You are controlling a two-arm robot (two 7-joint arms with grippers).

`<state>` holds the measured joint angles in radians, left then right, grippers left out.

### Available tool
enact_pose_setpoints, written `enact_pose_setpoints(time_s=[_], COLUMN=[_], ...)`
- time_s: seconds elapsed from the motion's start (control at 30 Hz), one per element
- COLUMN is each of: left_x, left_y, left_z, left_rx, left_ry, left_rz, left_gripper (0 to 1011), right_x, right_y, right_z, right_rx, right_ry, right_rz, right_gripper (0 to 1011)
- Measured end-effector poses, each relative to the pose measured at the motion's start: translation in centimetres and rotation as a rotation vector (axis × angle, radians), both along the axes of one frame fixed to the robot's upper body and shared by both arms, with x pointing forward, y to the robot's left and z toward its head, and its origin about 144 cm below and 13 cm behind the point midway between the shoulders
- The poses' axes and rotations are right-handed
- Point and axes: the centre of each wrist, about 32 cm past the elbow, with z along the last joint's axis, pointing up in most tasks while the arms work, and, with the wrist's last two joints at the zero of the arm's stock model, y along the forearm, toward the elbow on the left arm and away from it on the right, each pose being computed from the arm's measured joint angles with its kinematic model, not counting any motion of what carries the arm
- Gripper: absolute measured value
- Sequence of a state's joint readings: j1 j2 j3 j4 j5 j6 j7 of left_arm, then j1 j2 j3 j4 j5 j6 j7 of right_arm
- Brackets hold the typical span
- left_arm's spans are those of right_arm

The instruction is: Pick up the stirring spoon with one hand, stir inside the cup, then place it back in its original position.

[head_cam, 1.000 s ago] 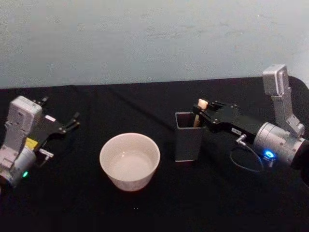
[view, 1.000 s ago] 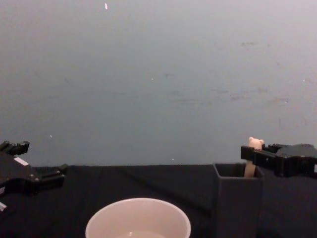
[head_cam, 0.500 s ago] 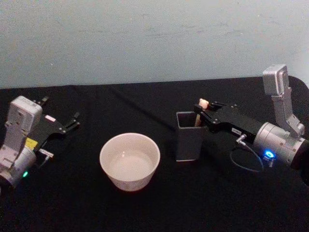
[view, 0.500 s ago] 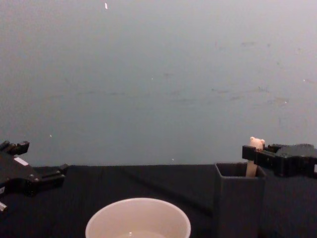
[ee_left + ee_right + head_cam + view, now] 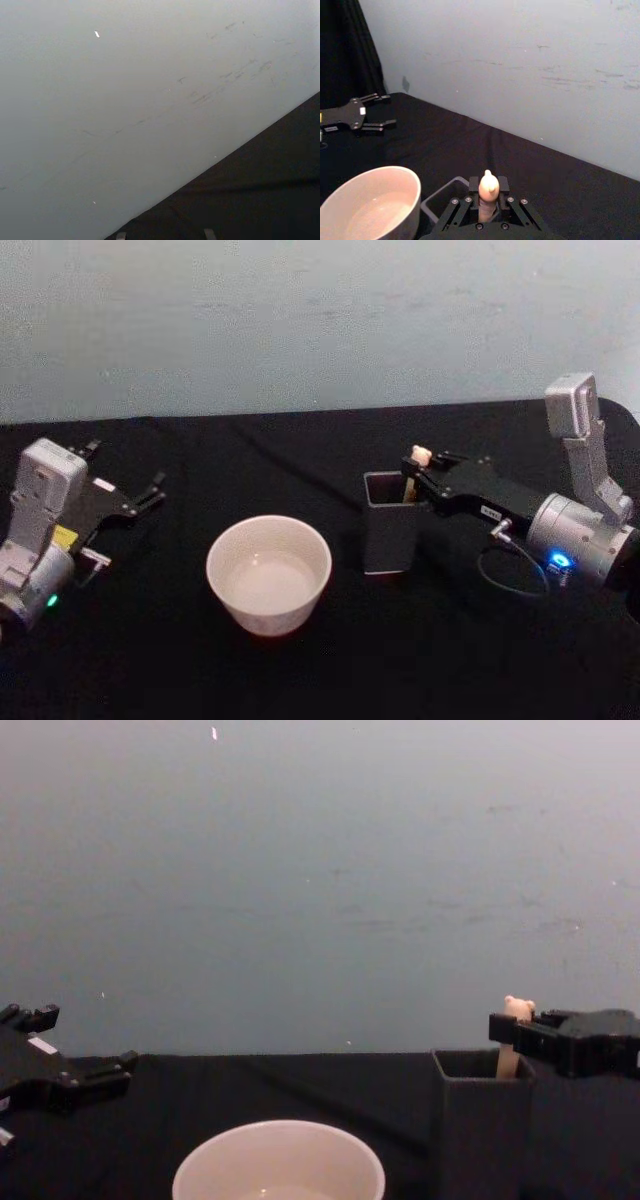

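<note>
The stirring spoon (image 5: 419,456) stands upright in the dark grey square holder (image 5: 389,530), its bear head poking above the rim and its bowl hidden inside. My right gripper (image 5: 413,478) reaches in from the right and is shut on the beige handle just below the bear head (image 5: 488,186). From the chest view the spoon (image 5: 517,1011) sticks up between the black fingers (image 5: 506,1030) over the holder (image 5: 480,1120). The cream cup (image 5: 268,573) sits left of the holder with nothing in it. My left gripper (image 5: 125,470) rests open at the far left.
A black cloth (image 5: 300,460) covers the table up to a pale wall (image 5: 300,320). A cable loop (image 5: 505,575) hangs beside my right wrist. There is a narrow strip of cloth between the cup (image 5: 367,205) and the holder (image 5: 445,202).
The right gripper, spoon and holder have barely moved. The left arm has not moved.
</note>
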<state>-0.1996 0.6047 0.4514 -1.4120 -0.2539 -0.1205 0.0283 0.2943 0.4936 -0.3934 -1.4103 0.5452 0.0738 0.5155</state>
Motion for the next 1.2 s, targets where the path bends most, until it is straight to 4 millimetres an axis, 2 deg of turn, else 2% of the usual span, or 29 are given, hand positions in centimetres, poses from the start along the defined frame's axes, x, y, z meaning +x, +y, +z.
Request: enact_pose_setpoints(time_s=[0.47,1.2], left_x=[0.0,0.0], left_y=[0.0,0.0], left_z=[0.0,0.0], left_rx=[0.0,0.0], left_ry=[0.0,0.0], left_rz=[0.0,0.0], left_gripper=[1001,1001], right_x=[-0.4,0.0], right_y=[0.0,-0.3], right_z=[1.3,5.8], right_rx=[0.018,0.123], right_ry=[-0.042,-0.144], right_rz=[0.012,0.017], right_gripper=[212,212])
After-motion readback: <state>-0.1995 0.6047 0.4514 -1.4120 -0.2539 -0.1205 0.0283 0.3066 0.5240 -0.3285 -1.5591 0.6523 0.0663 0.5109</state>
